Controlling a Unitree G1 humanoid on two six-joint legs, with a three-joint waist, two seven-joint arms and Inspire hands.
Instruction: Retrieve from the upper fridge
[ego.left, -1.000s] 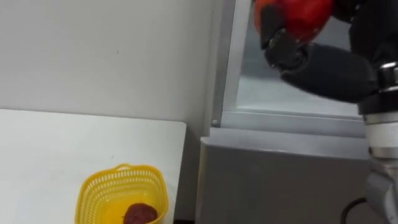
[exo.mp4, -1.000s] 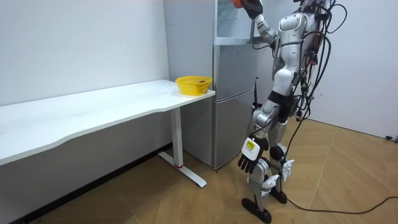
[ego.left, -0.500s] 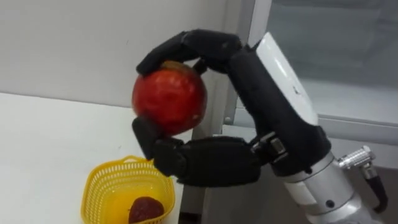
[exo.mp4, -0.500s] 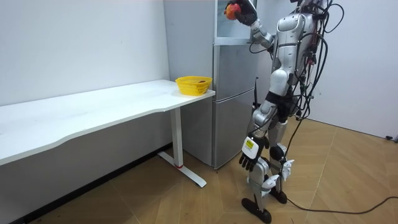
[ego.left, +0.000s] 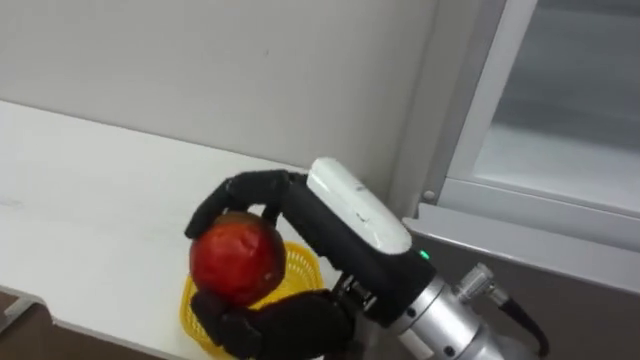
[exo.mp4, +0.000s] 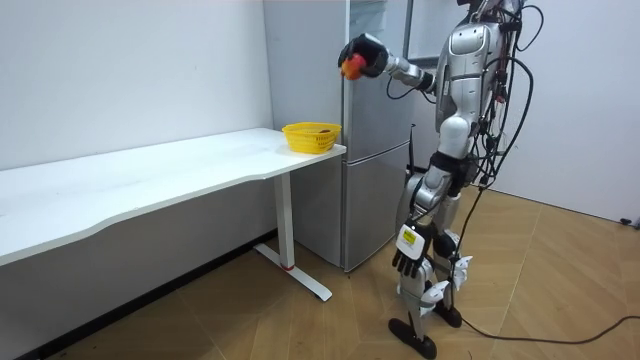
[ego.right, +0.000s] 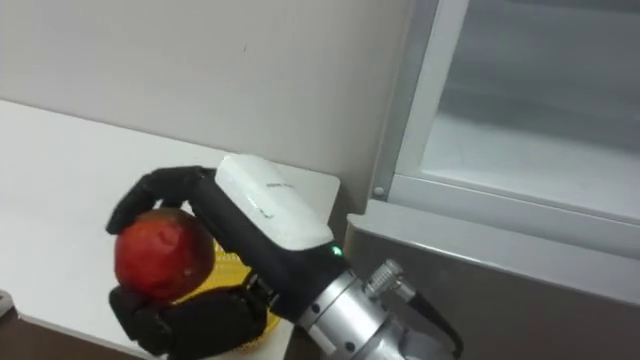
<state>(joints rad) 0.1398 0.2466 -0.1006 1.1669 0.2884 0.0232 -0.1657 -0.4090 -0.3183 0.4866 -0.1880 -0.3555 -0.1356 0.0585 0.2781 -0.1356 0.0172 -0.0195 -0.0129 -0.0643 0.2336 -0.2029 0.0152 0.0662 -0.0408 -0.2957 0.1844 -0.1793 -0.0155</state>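
A red apple sits in my right hand, whose fingers and thumb are curled round it. Hand and apple hang well above the height of the yellow basket, which stands at the white table's corner beside the fridge and is mostly hidden behind them. In the room view the apple is held out in front of the upper fridge compartment, well above the basket. My left hand hangs by my thigh with relaxed fingers.
The open upper fridge compartment lies at the upper right, with the grey lower door below it. I stand right before the fridge. The long white table runs along the wall to the room view's left.
My right hand has carried the apple out of the upper fridge, down and left towards the basket. My head view has swung left and down with it.
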